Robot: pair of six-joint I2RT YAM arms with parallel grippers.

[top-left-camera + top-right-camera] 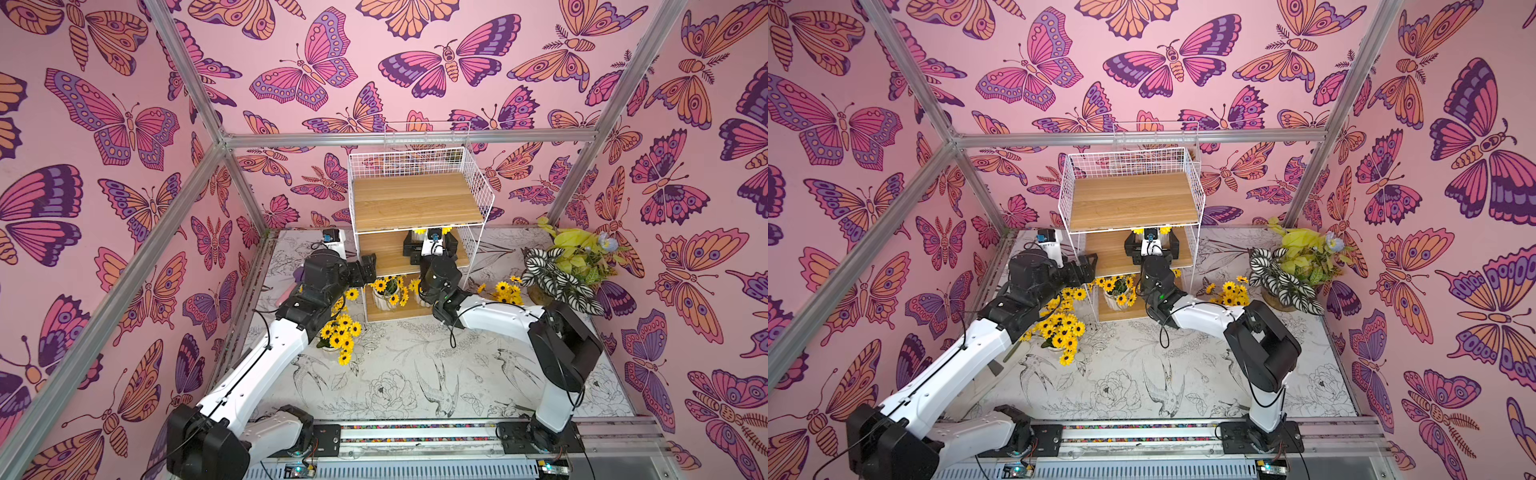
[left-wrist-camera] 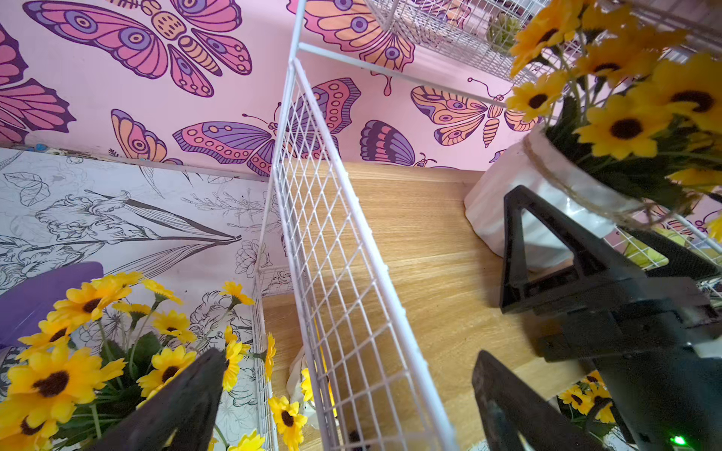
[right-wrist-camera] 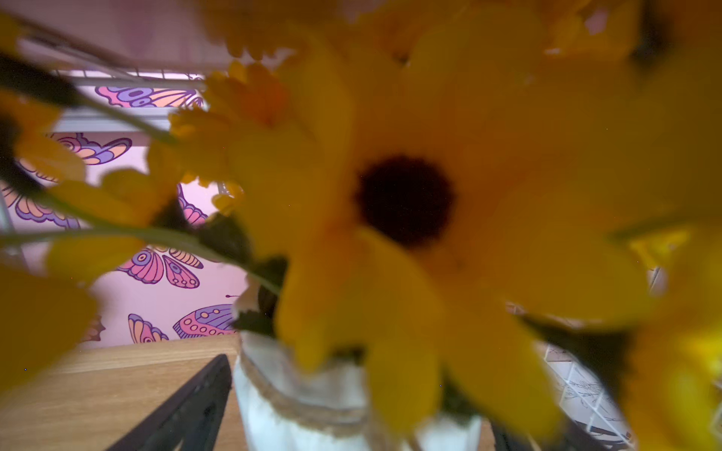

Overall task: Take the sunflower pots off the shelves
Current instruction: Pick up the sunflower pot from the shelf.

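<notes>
Standing on sketch-printed table [image 1: 415,365], white shelves [image 1: 415,199], pink butterfly walls [image 1: 232,83]

Shelves [image 1: 417,199] and sunflower pots [image 1: 338,332] on table [image 1: 415,382]

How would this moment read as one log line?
left gripper: open, empty, beside rack | right gripper: straddling middle-shelf sunflower pot, grip unclear

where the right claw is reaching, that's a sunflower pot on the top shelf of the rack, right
Wrong shelf: the right claw straddles a sunflower pot on the middle shelf, under the top board, as both top views show.
</notes>
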